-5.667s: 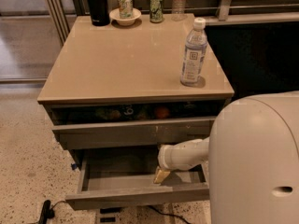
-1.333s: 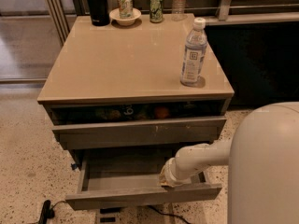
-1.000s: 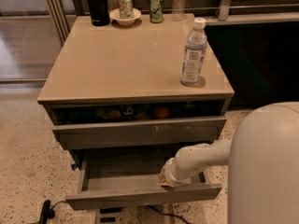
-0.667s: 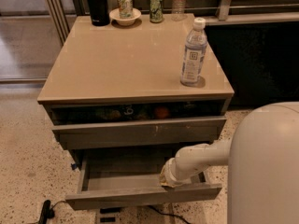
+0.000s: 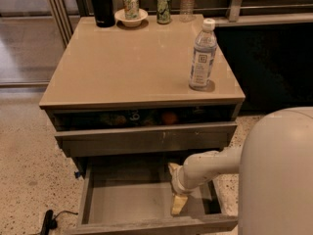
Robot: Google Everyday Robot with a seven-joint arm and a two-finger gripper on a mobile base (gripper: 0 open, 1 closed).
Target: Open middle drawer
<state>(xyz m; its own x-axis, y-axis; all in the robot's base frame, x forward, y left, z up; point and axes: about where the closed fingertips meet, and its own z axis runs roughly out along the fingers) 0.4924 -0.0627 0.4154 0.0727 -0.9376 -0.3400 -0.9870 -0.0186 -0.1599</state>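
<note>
The middle drawer [image 5: 128,199] stands pulled far out below the cabinet top. Its bare grey tray is open to view and its slab front [image 5: 146,225] lies at the bottom edge of the camera view. My gripper [image 5: 175,186] reaches in from the right on a cream arm and sits inside the tray's right half, just behind the front. Its two tan fingers are apart, one toward the back [image 5: 172,168] and one pointing down toward the front [image 5: 178,204]. They hold nothing.
The wider top drawer front [image 5: 146,138] with a pale scratch is slightly ajar, with an orange fruit and cans in the gap. On the tan top stand a water bottle [image 5: 202,55], a black flask [image 5: 100,5], a bowl with a can [image 5: 131,14] and another can [image 5: 163,7]. My cream body [image 5: 279,175] fills the lower right. A black cable lies on the floor [image 5: 48,222].
Since the oldest frame the drawer has come further out. Over the last second the drawer front looks slightly further out; the arm has barely shifted.
</note>
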